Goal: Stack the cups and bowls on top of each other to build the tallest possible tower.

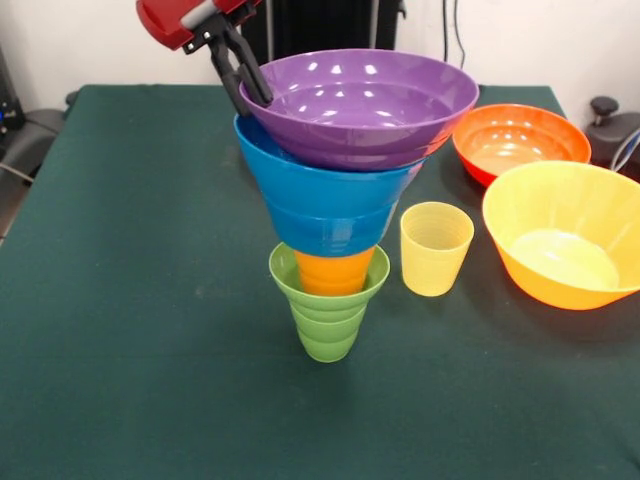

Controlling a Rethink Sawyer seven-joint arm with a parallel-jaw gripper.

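Observation:
The tower stands mid-table in the front view. Its lowest piece is a green ribbed cup [328,315]. An orange cup [334,272] is nested in it, a blue bowl [325,195] sits on that, and a purple bowl [370,100] lies slightly tilted on top. My gripper [252,103] reaches down from the upper left to the purple bowl's left rim. One black finger is inside the bowl and the other outside, shut on the rim. A pale yellow cup [435,248] stands upright just right of the tower.
A red-orange bowl [520,140] sits at the back right. A big yellow bowl [565,235] lies in front of it by the right edge. The dark green table cloth [130,300] covers the whole table.

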